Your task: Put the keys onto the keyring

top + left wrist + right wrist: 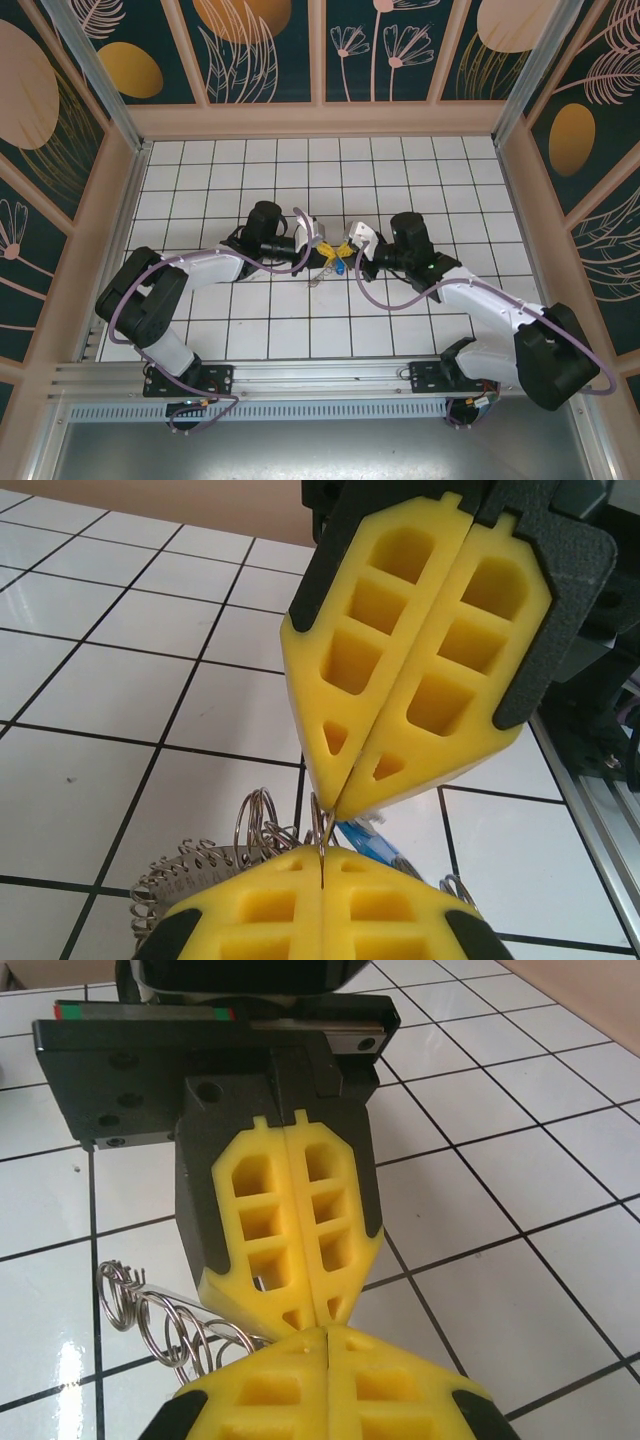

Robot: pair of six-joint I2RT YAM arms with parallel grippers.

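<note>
Both are clamped shut: left claw [328, 248] and right claw [352, 250] meet tip to tip mid-tabletop [250, 170]. A blue key [341, 267] sits at their six o'clock, with the keyring [175, 875] just beside them.

Seen from above, the keys [341, 264] at frame centre are too small to count. In the left wrist view, yellow fingers [260, 910] at the bottom edge hide most of the keyring [185, 875] and a blue key [362, 836]; which wire [322, 852] they pinch is unclear.
</note>
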